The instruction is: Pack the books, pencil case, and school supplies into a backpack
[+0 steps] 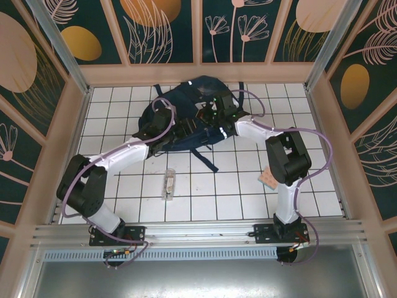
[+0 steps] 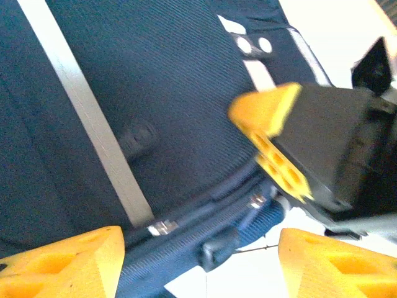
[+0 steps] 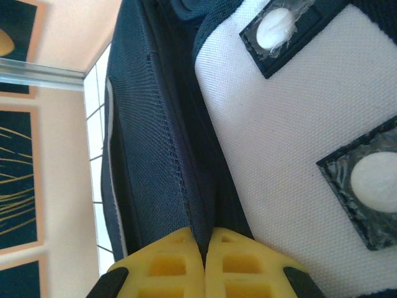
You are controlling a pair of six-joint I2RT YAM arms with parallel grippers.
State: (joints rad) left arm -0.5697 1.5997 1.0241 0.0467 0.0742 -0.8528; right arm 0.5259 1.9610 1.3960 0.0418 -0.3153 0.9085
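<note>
1. White tiled table (image 1: 124, 205), lower half of the top view. It bears a narrow clear oblong box (image 1: 169, 184) left of centre. A pinkish-tan square pad with a dot grid (image 1: 267, 180) lies at the right, partly behind the right arm's elbow. Both lie loose, well apart from the bag, not yet packed.

2. Left gripper (image 2: 198, 267), just above centre in the top view. The jaws are spread wide and hold nothing. The wrist view shows them poised over the bag's zip seam beside a white stripe; contact cannot be told.

3. Right gripper (image 3: 203, 264), just right of the left one. The jaws are clenched on a dark fabric edge next to a white panel.

4. Navy-blue fabric backpack (image 1: 192, 87) with white reflective stripes, upper centre of the top view, lying flat on the tiles.

Step in hand, by judgement: opening the bag's mouth. The next move likely calls for the left jaws to close on the opposite lip or the zip pull. Pulling against the right hold would widen the opening before anything is fetched.
</note>
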